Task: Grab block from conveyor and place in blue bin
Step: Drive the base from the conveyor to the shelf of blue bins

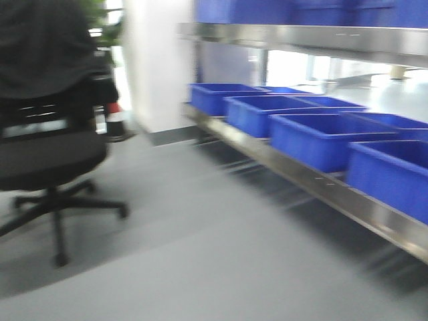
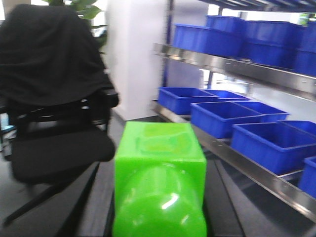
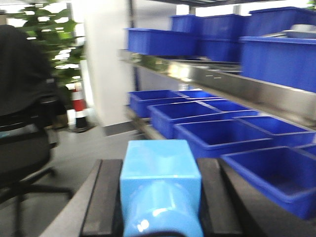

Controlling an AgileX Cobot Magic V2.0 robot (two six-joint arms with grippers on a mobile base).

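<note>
Plainly, each gripper has a block clamped in it.
The left gripper [image 2: 159,170] is closed on a green block [image 2: 159,148] between its dark fingers; the right gripper [image 3: 160,170] is closed on a blue block [image 3: 159,158]. Open blue bins [image 1: 321,137] line the steel shelf [image 1: 334,194] to the right, and a black office chair [image 1: 47,154] stands to the left.

Green block [image 2: 159,168] between gripper fingers [image 2: 95,207], black chair [image 2: 54,148], blue bins [image 2: 224,121] on shelves [image 2: 237,66]
</note>
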